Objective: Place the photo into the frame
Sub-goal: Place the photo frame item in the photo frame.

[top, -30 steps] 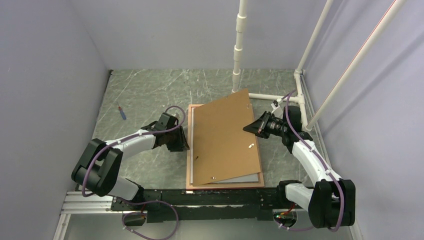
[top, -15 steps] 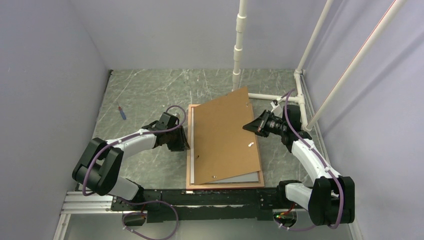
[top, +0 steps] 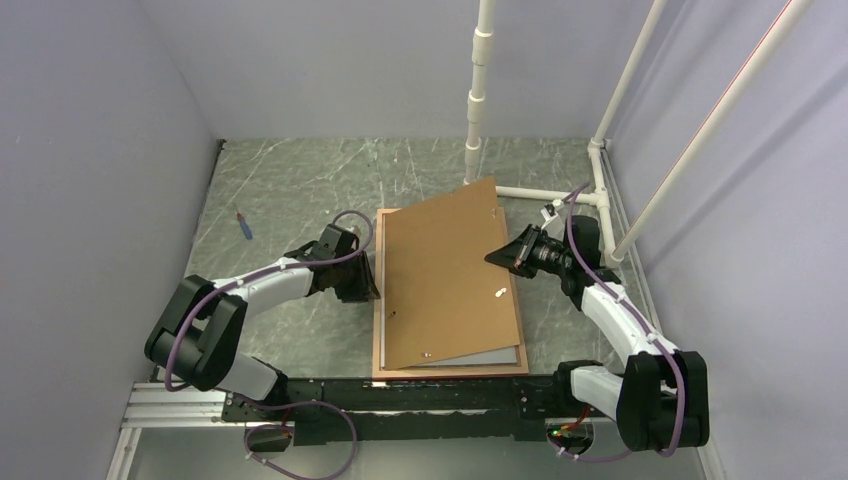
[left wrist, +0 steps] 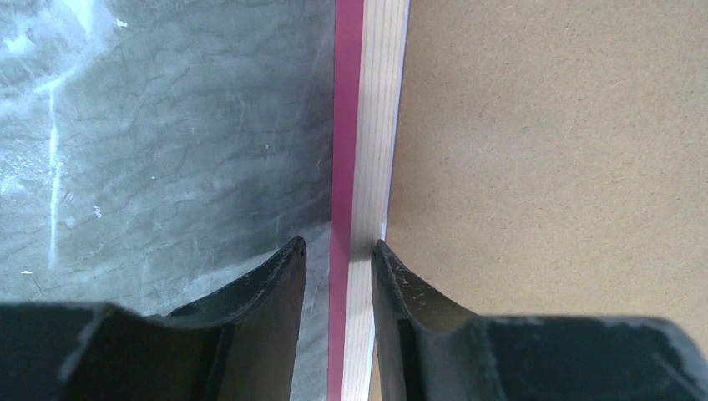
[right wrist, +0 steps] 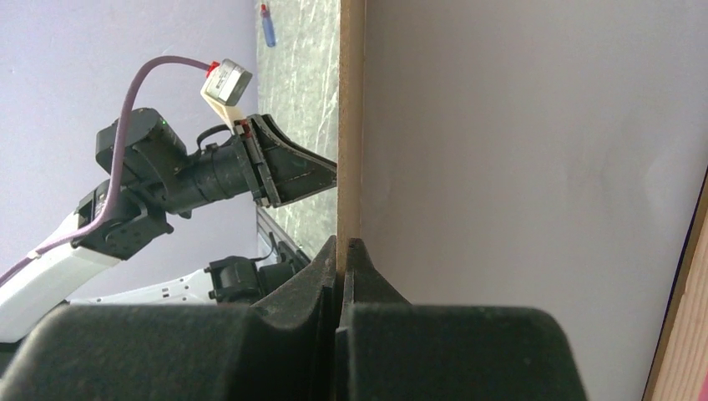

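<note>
The right claw (right wrist: 341, 244) clenched on the tilted brown backing board (top: 445, 280); left claw (left wrist: 338, 246) part shut, straddling the frame (left wrist: 371, 125) edge.

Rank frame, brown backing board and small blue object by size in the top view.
1. frame and brown backing board: alike; the board is tilted up toward the camera, so unranked.
2. small blue object.

A brown backing board (top: 450, 275) askew over a marbled table (top: 290, 180), blue pen-like object (top: 243, 226) far left, white pipes (top: 477, 100) behind.
</note>
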You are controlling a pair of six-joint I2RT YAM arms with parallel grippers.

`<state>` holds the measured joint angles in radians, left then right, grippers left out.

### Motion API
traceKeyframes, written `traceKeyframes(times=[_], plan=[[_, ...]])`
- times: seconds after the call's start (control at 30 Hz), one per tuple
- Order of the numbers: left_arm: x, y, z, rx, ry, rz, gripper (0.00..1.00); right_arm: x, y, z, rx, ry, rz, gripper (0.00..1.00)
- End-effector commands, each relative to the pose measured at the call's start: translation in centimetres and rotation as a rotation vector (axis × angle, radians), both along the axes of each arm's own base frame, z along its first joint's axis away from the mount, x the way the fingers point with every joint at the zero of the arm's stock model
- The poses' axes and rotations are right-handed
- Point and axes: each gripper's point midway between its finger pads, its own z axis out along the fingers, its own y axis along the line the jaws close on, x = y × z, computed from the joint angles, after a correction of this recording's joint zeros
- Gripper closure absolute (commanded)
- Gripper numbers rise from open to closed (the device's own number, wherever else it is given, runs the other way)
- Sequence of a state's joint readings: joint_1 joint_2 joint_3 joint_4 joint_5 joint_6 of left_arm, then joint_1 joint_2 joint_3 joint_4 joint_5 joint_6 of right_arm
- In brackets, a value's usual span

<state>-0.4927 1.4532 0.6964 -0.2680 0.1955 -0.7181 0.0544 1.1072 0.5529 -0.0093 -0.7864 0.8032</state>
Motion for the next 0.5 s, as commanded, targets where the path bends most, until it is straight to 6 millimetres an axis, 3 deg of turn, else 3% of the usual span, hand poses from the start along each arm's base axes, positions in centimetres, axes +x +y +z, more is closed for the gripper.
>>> traceKeyframes(times=[0.0, 0.47], plan=[[0.1, 0.5, -0.6, 0.052, 0.004, -0.006, 0.61, 0.7, 0.4, 1.3, 0.023, -0.100, 0.008, 1.00], [0.1, 0.2, -0.5, 0.056, 0.004, -0.014, 0.62, -0.4, 1.1, -2.2, -0.015, -0.043, 0.024, 1.00]])
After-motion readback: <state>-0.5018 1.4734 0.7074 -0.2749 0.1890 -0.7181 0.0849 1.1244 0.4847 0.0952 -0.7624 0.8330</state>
